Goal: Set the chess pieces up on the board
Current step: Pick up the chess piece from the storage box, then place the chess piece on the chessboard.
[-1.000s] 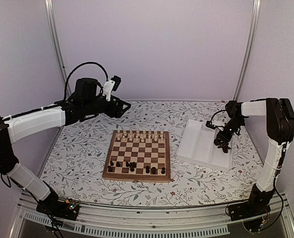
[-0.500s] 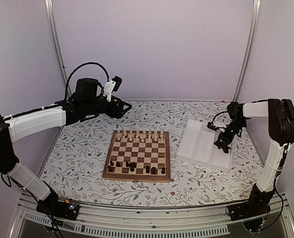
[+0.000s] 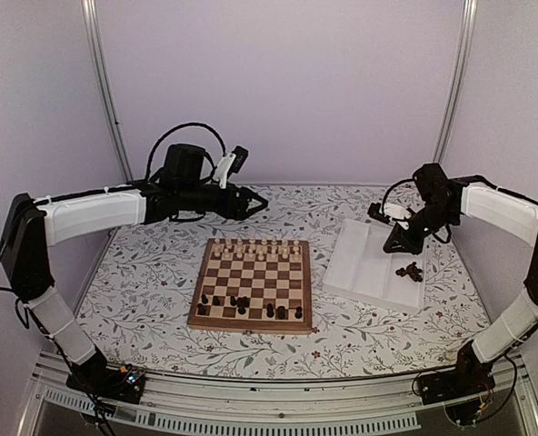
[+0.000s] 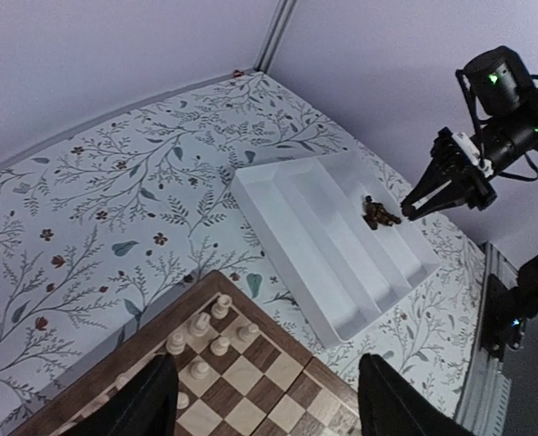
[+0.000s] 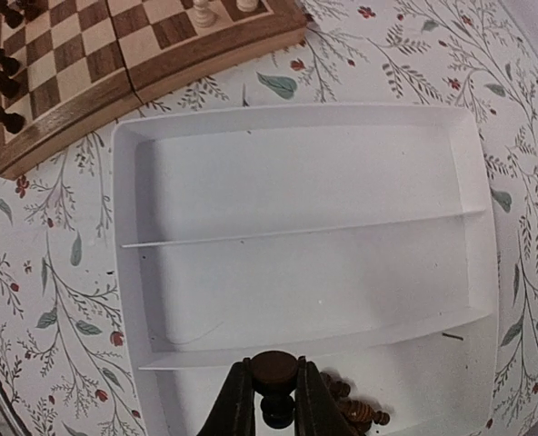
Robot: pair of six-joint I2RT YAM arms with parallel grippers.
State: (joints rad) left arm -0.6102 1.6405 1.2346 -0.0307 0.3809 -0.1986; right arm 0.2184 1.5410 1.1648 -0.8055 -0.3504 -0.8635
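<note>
The board [image 3: 251, 324] lies mid-table. Several dark chess pieces [image 3: 237, 304] stand in its near rows, and they show in the right wrist view [image 5: 1, 65]. My right gripper [image 3: 398, 243] is shut on one dark chess piece [image 5: 273, 371] and holds it above the right-hand part of the white tray [image 3: 364, 268]. A few dark pieces [image 3: 408, 270] lie loose in the tray's right-hand compartment, seen in the left wrist view [image 4: 376, 213] and behind my right fingers [image 5: 353, 411]. My left gripper [image 3: 260, 207] is open and empty, raised beyond the board's far edge [image 4: 205, 283].
Pale cream pieces [image 3: 255, 247] fill the board's far rows, close under the left gripper [image 4: 205, 331]. The ridged tray [image 5: 296, 182] sits right of the board; its other two compartments hold nothing. Walls close in behind and at both sides.
My right gripper has risen out of the tray's pile with a dark piece in its jaws. My left arm has swung to the right, toward the board's far side.
</note>
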